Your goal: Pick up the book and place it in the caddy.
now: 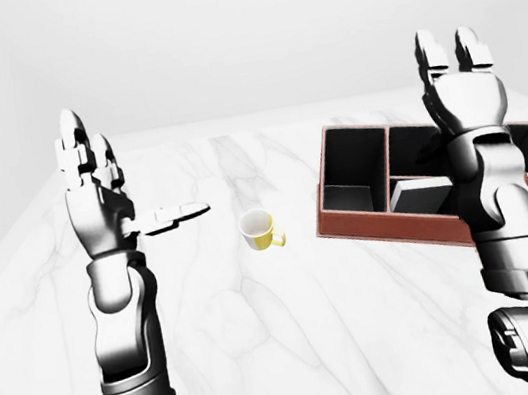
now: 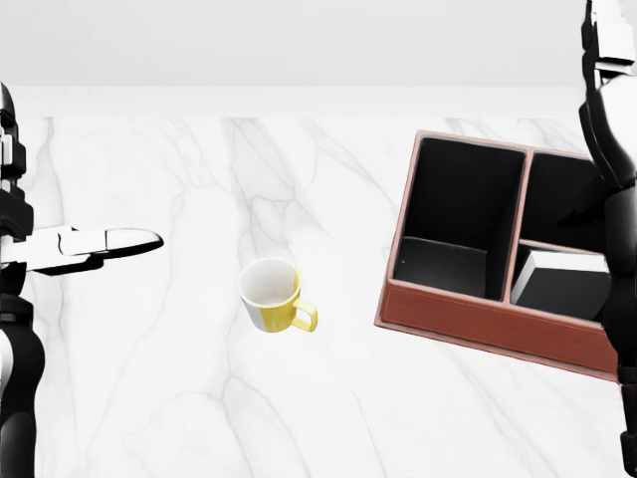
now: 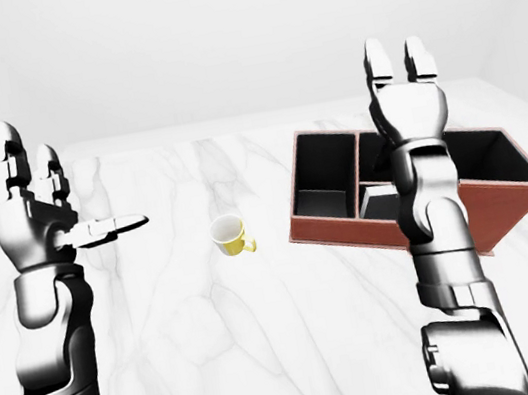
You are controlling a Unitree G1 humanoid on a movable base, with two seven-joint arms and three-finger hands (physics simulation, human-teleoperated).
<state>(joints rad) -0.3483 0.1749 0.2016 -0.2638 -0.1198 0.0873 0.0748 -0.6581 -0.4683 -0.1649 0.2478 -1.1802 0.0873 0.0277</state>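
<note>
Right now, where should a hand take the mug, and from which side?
Probably the mug by its body, coming from the head view's left with the open left hand. It stands upright, and its handle sticks out toward the lower right, leaving the left wall bare.
</note>
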